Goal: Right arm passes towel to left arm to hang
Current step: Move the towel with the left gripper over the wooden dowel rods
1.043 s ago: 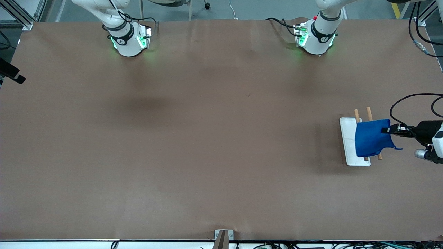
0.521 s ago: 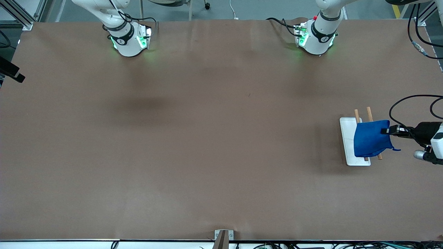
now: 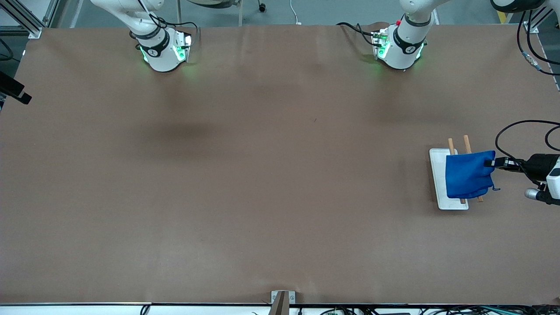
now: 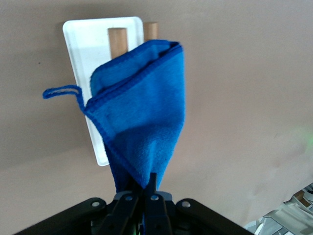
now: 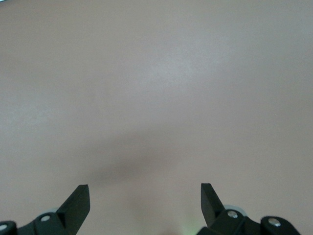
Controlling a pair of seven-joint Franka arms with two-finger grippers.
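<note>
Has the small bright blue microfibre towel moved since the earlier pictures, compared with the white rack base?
Yes, slightly. The blue towel, pinched by the left gripper, has shifted over the white rack base toward the right arm's end, covering more of it.

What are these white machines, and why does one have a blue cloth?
They are two robot arms bolted to a brown table. One picture looks down from high up; the others come from cameras on each arm's wrist. The left end effector is pinching a blue towel over a small white rack with two wooden rods, where towels get hung. The right end effector is open, holding nothing, waiting above bare table.
</note>
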